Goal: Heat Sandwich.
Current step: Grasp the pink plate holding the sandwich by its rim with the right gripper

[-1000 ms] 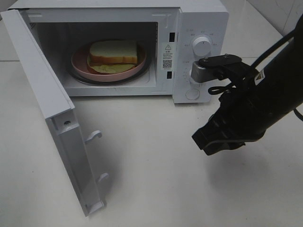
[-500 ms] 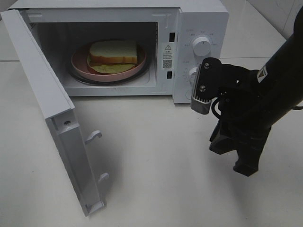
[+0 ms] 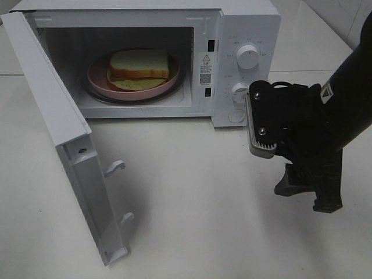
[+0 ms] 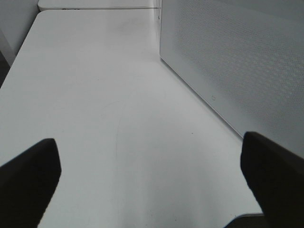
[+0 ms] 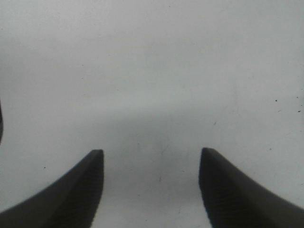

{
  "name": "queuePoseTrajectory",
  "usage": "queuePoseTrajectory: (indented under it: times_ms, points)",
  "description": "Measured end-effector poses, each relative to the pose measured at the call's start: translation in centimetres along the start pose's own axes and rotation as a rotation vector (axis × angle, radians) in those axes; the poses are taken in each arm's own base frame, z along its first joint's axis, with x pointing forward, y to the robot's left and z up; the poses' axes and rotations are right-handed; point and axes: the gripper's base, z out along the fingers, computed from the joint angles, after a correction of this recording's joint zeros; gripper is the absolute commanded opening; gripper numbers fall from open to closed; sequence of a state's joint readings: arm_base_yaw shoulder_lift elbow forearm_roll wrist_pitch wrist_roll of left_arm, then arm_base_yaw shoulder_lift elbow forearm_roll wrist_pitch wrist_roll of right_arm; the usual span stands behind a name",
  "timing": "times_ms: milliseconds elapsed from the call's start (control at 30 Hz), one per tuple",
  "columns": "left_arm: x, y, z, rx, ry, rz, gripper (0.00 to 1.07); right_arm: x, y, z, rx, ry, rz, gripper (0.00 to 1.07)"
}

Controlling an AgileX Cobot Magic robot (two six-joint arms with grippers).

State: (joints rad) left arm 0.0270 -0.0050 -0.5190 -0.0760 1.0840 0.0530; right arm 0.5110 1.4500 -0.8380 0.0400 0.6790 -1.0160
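The right gripper (image 5: 151, 152) hangs over a plain white table (image 5: 152, 57) with its jaws standing apart and nothing between them. Its two dark fingers (image 5: 80, 190) taper to blunt tips, and only bare surface shows in the gap. A soft grey shadow (image 5: 152, 135) lies on the table just ahead of the tips. A few tiny dark specks (image 5: 276, 100) dot the surface to the outer side of one finger; a thin dark sliver (image 5: 1, 121) at the frame's edge is too little to identify.

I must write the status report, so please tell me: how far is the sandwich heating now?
Done: the sandwich sits on the pink plate inside the microwave. In hand: nothing; the right gripper hangs open above the table by the control knobs, the left gripper is open and empty too. Left: shut the open door, then set the knobs.
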Motion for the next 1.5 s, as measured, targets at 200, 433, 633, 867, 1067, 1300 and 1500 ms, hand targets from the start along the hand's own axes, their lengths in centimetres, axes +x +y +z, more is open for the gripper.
queuePoseTrajectory:
  times_ms: [200, 433, 633, 867, 1067, 1300, 1500]
  points:
    - [0.0, 0.0, 0.0, 0.0, 0.0, 0.0, 0.98, -0.1, -0.2, 0.0, 0.022, -0.006, -0.008, 0.95]
    - [0.0, 0.0, 0.0, 0.0, 0.0, 0.0, 0.98, 0.1, -0.5, 0.0, 0.057, 0.01, -0.063, 0.93]
    - [0.0, 0.0, 0.0, 0.0, 0.0, 0.0, 0.98, -0.1, -1.2, -0.5, 0.096, 0.017, -0.112, 0.91]
    - [0.0, 0.0, 0.0, 0.0, 0.0, 0.0, 0.98, -2.3, -3.1, -1.3, 0.162, 0.007, -0.188, 0.89]
    - [0.0, 0.0, 0.0, 0.0, 0.0, 0.0, 0.98, -4.7, -4.5, -0.8, 0.171, -0.007, -0.229, 0.88]
    - [0.0, 0.0, 0.0, 0.0, 0.0, 0.0, 0.98, -7.5, -5.8, 0.2, 0.182, -0.017, -0.284, 0.87]
    - [0.0, 0.0, 0.0, 0.0, 0.0, 0.0, 0.98, -9.7, -6.8, 1.4, 0.185, -0.024, -0.317, 0.87]
